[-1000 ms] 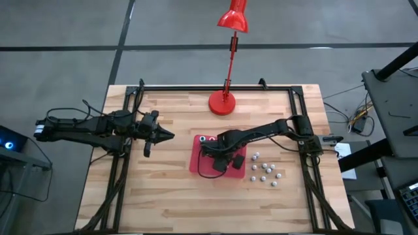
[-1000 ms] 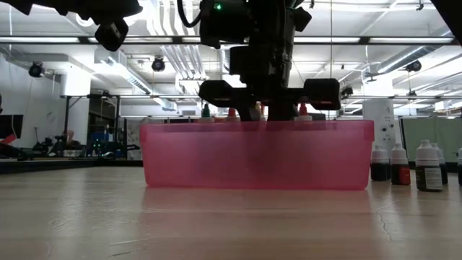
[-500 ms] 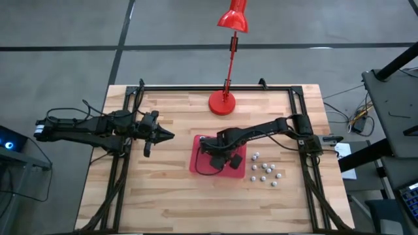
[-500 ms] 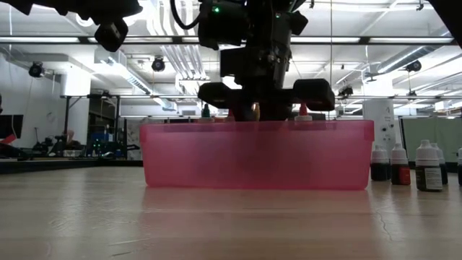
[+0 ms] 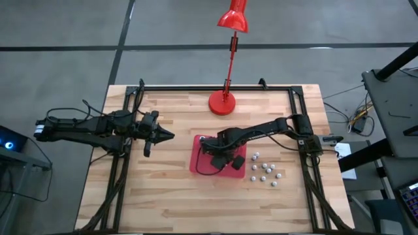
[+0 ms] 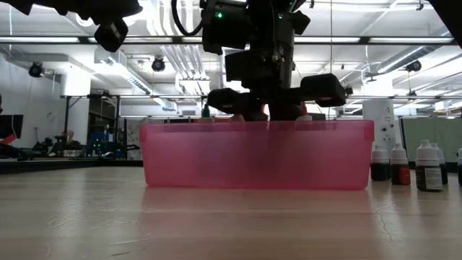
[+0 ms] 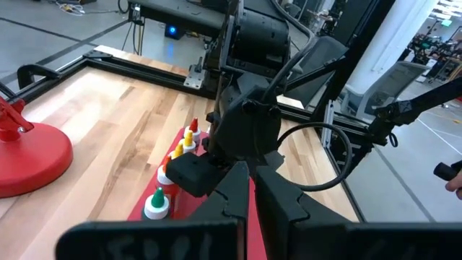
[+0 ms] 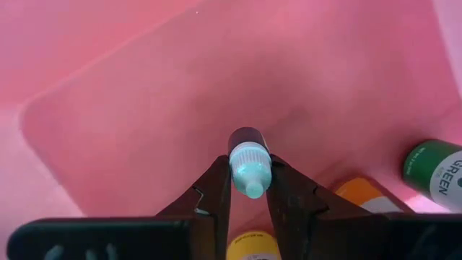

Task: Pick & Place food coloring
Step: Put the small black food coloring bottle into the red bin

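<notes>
A small food coloring bottle [image 8: 249, 165] is pinched between the two fingers of the right gripper [image 8: 247, 189], seen at the centre of the right wrist view. Its long axis runs along the line of sight there: the pale ribbed cap and nozzle point back toward the wrist camera, and the dark body points away toward the floor of the red tray [image 8: 130, 108]. The bottle is thus held upright, cap up, over the tray's inside; whether its base touches the floor cannot be told. At the lower right of that view, other bottles are seen standing in the tray: one with a green label [image 8: 435, 170], one orange [image 8: 367, 196], and one yellow [image 8: 252, 244] just behind the fingers. In the high view the right gripper [image 5: 219, 155] is found over the tray [image 5: 196, 163] at the middle of the frame, with more bottles [image 5: 265, 171] standing loose on the table [image 5: 163, 202] to the tray's right. In the low view, five of these [image 6: 408, 165] are seen upright at the right edge. The left gripper [image 5: 168, 135] is held closed and empty, left of centre, well apart from the tray.
</notes>
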Available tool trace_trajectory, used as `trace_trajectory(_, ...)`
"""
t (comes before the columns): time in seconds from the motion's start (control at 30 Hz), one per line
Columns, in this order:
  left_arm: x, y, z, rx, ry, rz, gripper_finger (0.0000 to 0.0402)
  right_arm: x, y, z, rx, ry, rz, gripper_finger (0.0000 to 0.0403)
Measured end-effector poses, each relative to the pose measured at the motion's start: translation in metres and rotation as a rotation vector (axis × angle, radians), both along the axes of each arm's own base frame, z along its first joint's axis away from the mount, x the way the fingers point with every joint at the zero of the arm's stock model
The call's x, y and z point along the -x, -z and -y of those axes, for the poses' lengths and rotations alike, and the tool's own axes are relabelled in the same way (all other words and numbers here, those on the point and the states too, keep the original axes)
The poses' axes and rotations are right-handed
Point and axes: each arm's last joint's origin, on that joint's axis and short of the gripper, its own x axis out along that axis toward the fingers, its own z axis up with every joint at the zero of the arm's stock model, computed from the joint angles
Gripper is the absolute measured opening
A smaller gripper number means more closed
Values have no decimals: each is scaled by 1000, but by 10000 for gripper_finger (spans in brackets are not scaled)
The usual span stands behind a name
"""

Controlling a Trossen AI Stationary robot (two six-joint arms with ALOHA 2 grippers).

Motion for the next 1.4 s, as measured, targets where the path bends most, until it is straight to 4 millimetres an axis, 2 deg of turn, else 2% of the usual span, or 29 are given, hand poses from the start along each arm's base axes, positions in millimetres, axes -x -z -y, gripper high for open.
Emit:
trace_trajectory(0.27, 0, 0, 0, 0, 0, 0, 0, -1, -1, 0, 20, -55, 15, 68)
trace_trajectory(0.6, 0, 0, 0, 2, 0, 0, 0, -8, -13, -6, 18, -88, 67, 68)
trace_trajectory(0.97, 0, 0, 0, 17, -2, -1, 0, -3, -13, -31, -13, -202, 53, 68)
trace_trajectory(1.4, 0, 0, 0, 15, -2, -1, 0, 0, -8, -31, -60, -207, 26, 68)
